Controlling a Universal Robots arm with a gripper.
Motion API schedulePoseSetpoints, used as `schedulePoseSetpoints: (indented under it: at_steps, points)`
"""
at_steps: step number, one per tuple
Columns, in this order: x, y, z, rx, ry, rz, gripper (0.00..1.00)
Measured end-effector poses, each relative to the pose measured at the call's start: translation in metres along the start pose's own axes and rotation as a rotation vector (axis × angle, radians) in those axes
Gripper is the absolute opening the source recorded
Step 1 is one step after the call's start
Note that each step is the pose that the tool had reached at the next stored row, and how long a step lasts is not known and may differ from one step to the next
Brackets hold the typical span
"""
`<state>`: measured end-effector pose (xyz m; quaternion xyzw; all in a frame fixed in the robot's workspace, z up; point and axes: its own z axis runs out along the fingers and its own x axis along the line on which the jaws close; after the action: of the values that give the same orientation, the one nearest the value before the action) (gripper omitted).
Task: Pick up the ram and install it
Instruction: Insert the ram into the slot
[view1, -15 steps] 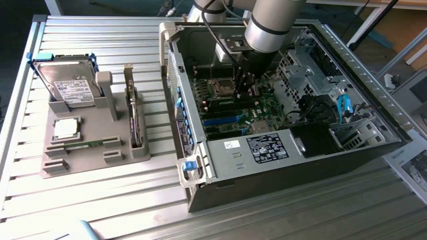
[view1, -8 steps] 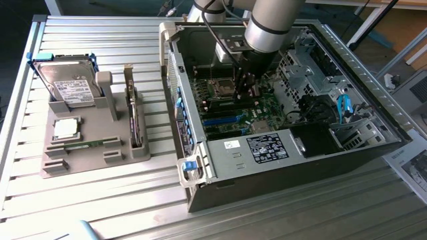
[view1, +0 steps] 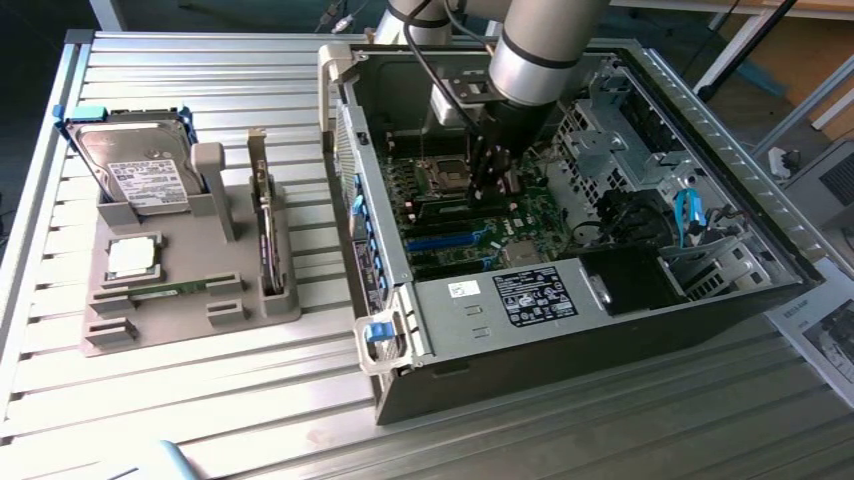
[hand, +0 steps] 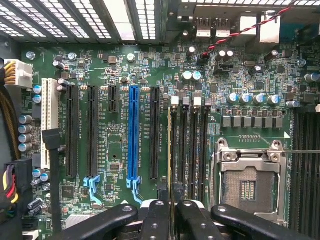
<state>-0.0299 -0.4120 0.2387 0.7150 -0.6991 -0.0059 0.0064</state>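
1. Wrist view: the gripper (hand: 172, 220) is hovering over the motherboard (hand: 125, 75). Its jaws are clenching the ram (hand: 170, 150), with barely a gap left between them.
2. The ram is showing edge-on, appearing as a thin, straight, olive-green line running out from between the jaws. Its chips are facing away from this angle.
3. It is lining up with the nearest of four dark memory slots (hand: 185, 150), between a black expansion slot (hand: 154, 132) and the open processor socket (hand: 248, 187). Whether it is touching that slot I cannot tell.
4. In the exterior view, the arm (view1: 541, 50) is reaching down into the open computer case (view1: 454, 310) at the frame's centre.
5. At the exterior view's left, a grey tray (view1: 174, 325) is sitting on the bench (view1: 200, 400). It is carrying a second narrow green stick (view1: 170, 290) set on its long edge, with the holder row below it standing bare.
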Motion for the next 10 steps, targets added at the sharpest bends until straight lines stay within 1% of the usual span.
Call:
schedulePoseSetpoints:
  at_steps: [7, 8, 10]
  points:
    - [-0.0002, -0.0001, 0.0014, 0.0001, -0.0005, 0.0, 0.13]
    - [-0.0003, -0.0001, 0.0016, 0.0, -0.0005, 0.004, 0.13]
    - [-0.0005, -0.0001, 0.0023, 0.0, -0.0009, 0.029, 0.13]
